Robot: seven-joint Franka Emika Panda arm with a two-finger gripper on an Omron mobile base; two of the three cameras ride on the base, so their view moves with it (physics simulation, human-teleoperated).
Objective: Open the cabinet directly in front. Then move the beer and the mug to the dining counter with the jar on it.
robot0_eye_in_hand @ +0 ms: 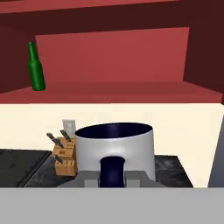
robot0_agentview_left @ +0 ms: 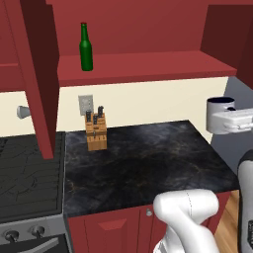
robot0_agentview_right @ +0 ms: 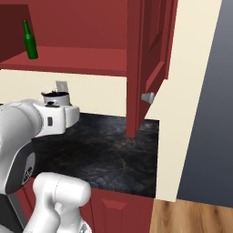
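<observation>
dark-green beer (robot0_agentview_left: 86, 49), red cabinet (robot0_agentview_left: 143, 66), black marbled worktop (robot0_agentview_left: 143, 163).

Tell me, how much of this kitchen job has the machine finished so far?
The red cabinet already stands open, doors swung wide. The mug is in hand: the gripper has its jaws shut on the dark handle, lifted clear of the shelf. The beer still waits upright on the shelf. Both items have yet to reach the dining counter, so roughly a third is done.

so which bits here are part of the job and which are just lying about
Job: cabinet, open; beer on its shelf; mug held in the gripper.
Lying about: knife block, worktop, stove, wall outlet.
</observation>
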